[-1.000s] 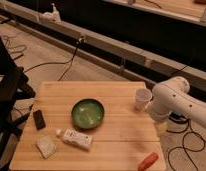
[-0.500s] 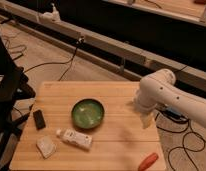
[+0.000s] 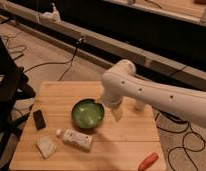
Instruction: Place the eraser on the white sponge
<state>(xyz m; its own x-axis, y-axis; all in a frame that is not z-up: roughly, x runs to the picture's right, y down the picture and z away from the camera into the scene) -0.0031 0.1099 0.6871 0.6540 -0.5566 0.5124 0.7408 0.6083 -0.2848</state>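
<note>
Now pincer spread, empty, beside green bowl; eraser, white sponge apart; bottle label unreadable.

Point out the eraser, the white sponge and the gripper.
eraser [image 3: 39, 119]: camera view, centre of its black top.
white sponge [image 3: 46, 147]: camera view, middle of the pad.
gripper [image 3: 117, 113]: camera view, arm's tip, over the table beside the green bowl [image 3: 88, 113].

I see matt wooden tabletop, glossy green round bowl, matt black eraser block, smooth white plastic gripper at bowl's right rim.
</note>
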